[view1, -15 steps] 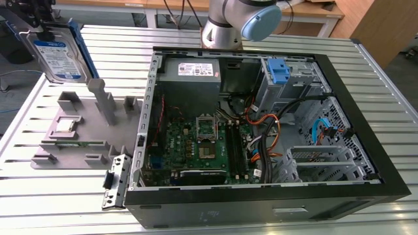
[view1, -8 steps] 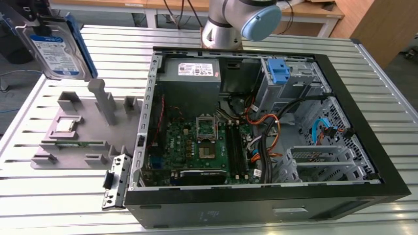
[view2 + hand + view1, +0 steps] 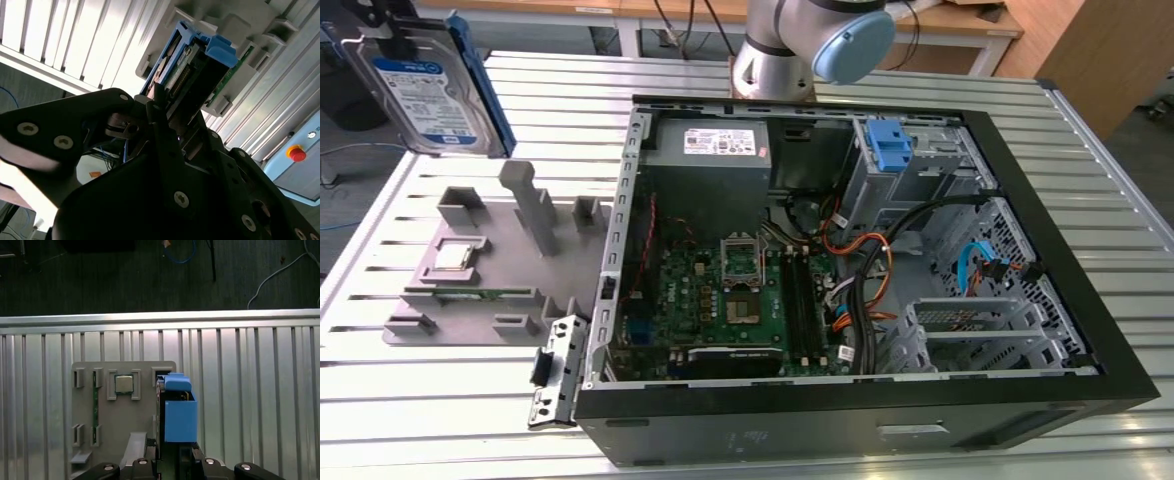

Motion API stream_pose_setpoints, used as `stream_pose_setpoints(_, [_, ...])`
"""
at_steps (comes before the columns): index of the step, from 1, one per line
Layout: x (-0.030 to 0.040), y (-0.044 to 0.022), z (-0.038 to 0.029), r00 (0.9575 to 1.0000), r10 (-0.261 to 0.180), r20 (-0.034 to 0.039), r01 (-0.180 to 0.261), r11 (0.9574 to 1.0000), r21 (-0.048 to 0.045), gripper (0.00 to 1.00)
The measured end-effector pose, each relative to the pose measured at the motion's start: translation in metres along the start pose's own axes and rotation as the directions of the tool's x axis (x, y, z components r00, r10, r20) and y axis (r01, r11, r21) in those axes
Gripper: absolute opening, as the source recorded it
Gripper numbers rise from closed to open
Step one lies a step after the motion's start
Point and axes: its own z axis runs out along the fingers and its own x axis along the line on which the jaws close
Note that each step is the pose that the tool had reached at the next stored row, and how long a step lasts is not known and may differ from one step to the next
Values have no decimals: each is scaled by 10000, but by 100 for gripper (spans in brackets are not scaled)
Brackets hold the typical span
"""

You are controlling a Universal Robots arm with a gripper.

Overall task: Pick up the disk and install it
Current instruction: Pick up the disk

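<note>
The gripper (image 3: 175, 460) is pinching the disk (image 3: 434, 88), its black fingers (image 3: 161, 125) pressed against the drive's two flat faces, as the second wrist view shows from close by. In the exterior view the disk hangs clear of the slatted metal table (image 3: 440, 410), far to the exterior view's left and near the back edge, tilted, with its white-and-blue label facing the camera and a blue side rail along its edge. Below it on the table lies a grey moulded holder (image 3: 480, 250) with upright posts and slots; the first wrist view shows a square processor chip (image 3: 124, 384) seated in one pocket and a thin green memory stick (image 3: 94, 400) standing in a slot, while the blue end of the held disk covers part of the holder's edge. Right beside the holder, to the exterior view's right, lies the open computer case (image 3: 854, 430). Inside it are a green motherboard (image 3: 707, 290), a grey power supply (image 3: 714, 148) with a white sticker at the back, and a metal drive cage with a bare blue bracket (image 3: 891, 148) in it. Black, orange and blue cables (image 3: 887, 250) loop across the space between the motherboard and the cage. A small metal latch piece (image 3: 554, 372) rests against the case's near corner. The arm's base (image 3: 807, 40) stands behind the case.
</note>
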Motion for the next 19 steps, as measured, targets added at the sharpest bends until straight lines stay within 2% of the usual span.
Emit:
stream_pose_setpoints(6, [-3,0,-89,10000,-1,0,1,10000,0,35])
stream_pose_setpoints(14, [-4,0,-112,10000,0,-2,0,10000,-2,35])
stream_pose_setpoints(19, [-5,1,-151,10000,0,-1,0,10000,-1,35])
